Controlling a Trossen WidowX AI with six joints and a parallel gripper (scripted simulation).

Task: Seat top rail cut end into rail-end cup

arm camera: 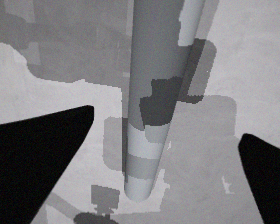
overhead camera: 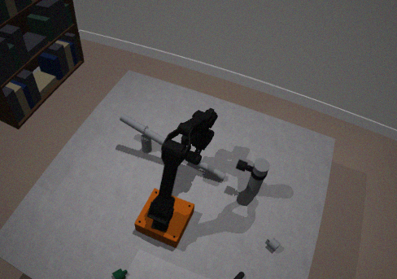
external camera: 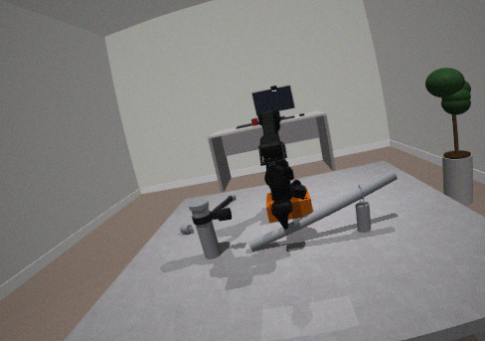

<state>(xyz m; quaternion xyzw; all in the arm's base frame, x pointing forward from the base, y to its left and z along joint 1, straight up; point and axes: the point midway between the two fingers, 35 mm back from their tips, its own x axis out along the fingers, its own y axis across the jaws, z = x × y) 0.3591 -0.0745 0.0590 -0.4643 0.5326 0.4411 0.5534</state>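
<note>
The grey rail (overhead camera: 211,172) (external camera: 338,203) (arm camera: 156,50) slopes through the loop cap on the short post (overhead camera: 146,143) (external camera: 364,218). Its cut end is low, near the mat, short of and below the black rail-end cup (overhead camera: 243,165) (external camera: 224,214). The cup hangs on the brace band (overhead camera: 258,177) (external camera: 201,219), just under the cap (overhead camera: 261,166) (external camera: 199,206) of the big post (overhead camera: 254,186) (external camera: 209,241). My gripper (external camera: 285,227) (arm camera: 165,126) is open and empty, pointing down over the rail's lower part. The rail shows between the fingers; whether they touch it is unclear.
My orange base (overhead camera: 183,221) (external camera: 274,211) stands beside the rail. A small grey fitting (overhead camera: 272,244) (external camera: 186,229) lies beyond the big post. A green piece (overhead camera: 119,273) and a dark piece (overhead camera: 239,276) lie at the top view's lower edge.
</note>
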